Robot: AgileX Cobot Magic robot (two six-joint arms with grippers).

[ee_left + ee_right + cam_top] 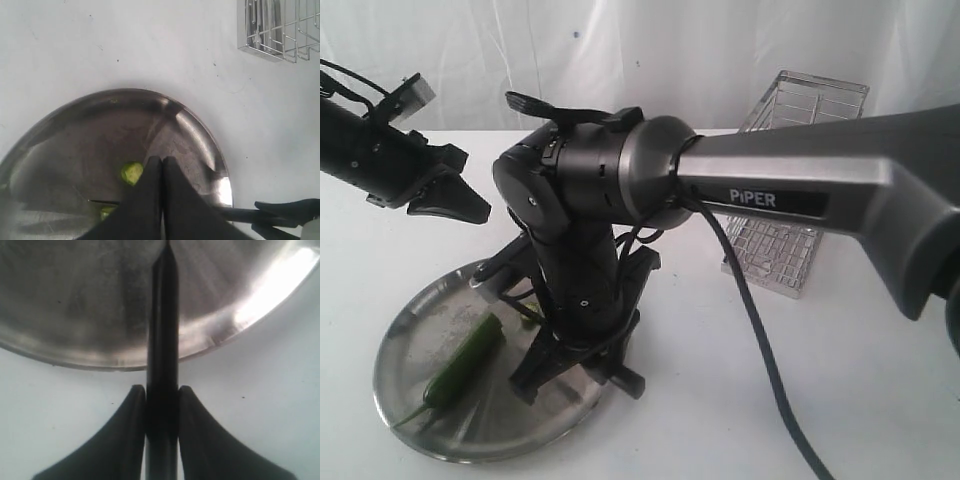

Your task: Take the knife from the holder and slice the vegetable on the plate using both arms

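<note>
1. The vegetable (465,362) is seen lying on the left part of the plate (470,440); a small cut piece (132,173) is on the plate too.
2. The knife (162,330) is clamped in the right gripper (161,392), just right of the vegetable, blade over the plate.
3. The left gripper (161,162) is clenched on nothing and is raised above the plate's far-left side.
4. The holder (800,110) is placed far right, well apart.

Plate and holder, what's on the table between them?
Nothing. The left wrist view shows only bare white table from the plate to the holder.
</note>
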